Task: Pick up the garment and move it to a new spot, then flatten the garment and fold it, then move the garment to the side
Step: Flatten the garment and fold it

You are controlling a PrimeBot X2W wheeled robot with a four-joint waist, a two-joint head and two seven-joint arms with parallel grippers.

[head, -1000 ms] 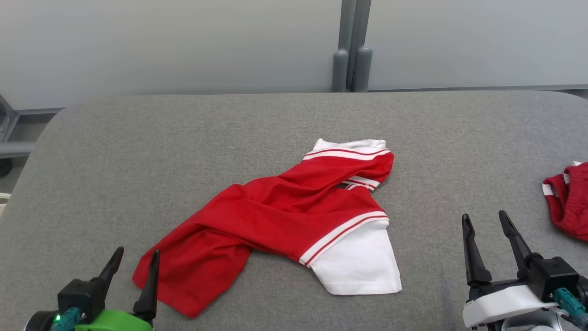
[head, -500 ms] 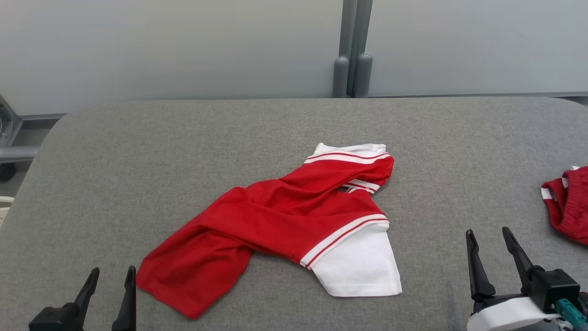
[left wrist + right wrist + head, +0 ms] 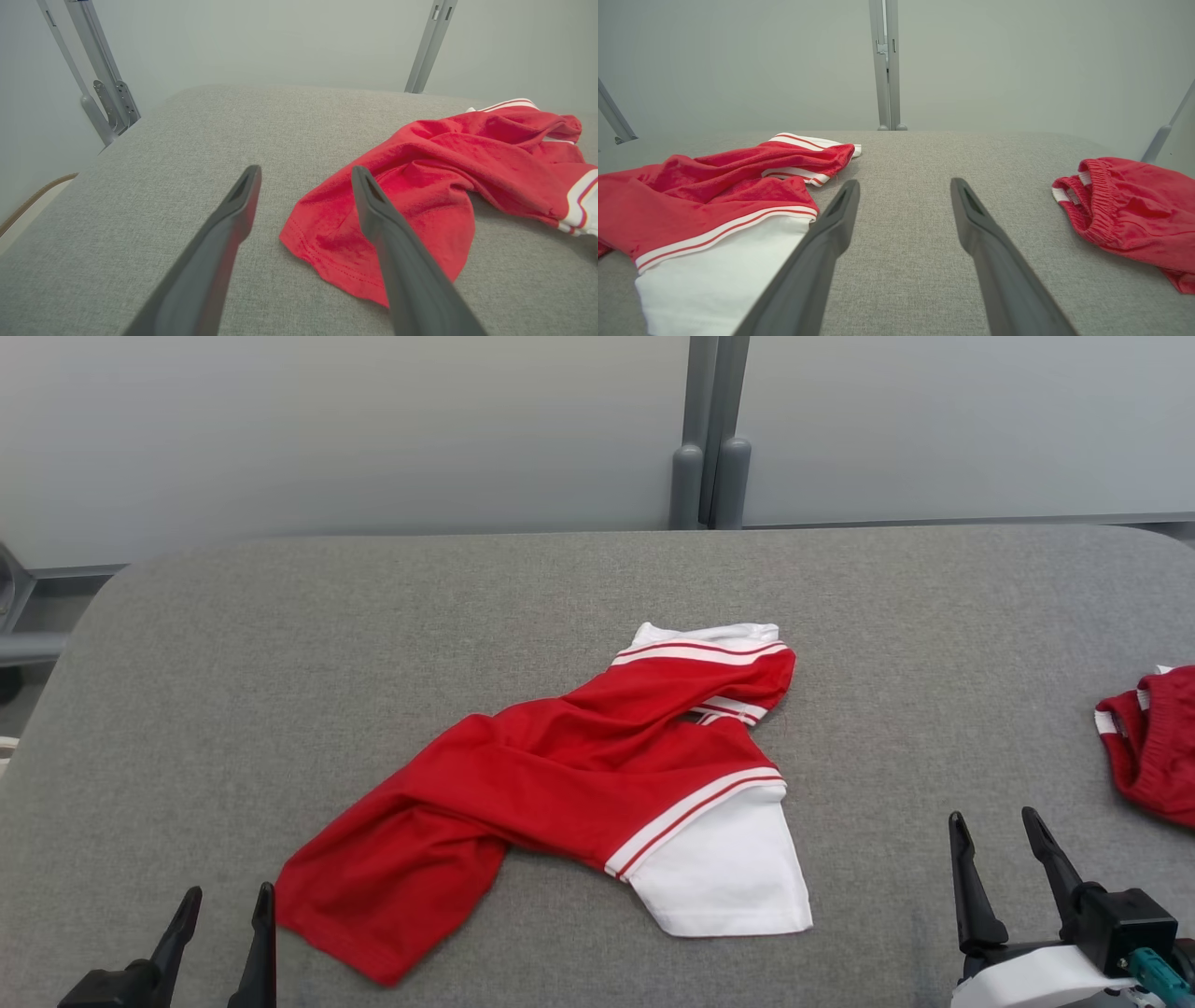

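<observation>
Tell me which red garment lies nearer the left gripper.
The shirt with white sleeves; its red hem lies beside the left gripper. The shorts sit far right.

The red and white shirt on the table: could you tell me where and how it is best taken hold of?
Probably the red hem corner nearest the left gripper, approached from the robot's left with open fingers low over the grey table. That corner sticks out flat and free from the rest of the twisted shirt.
</observation>
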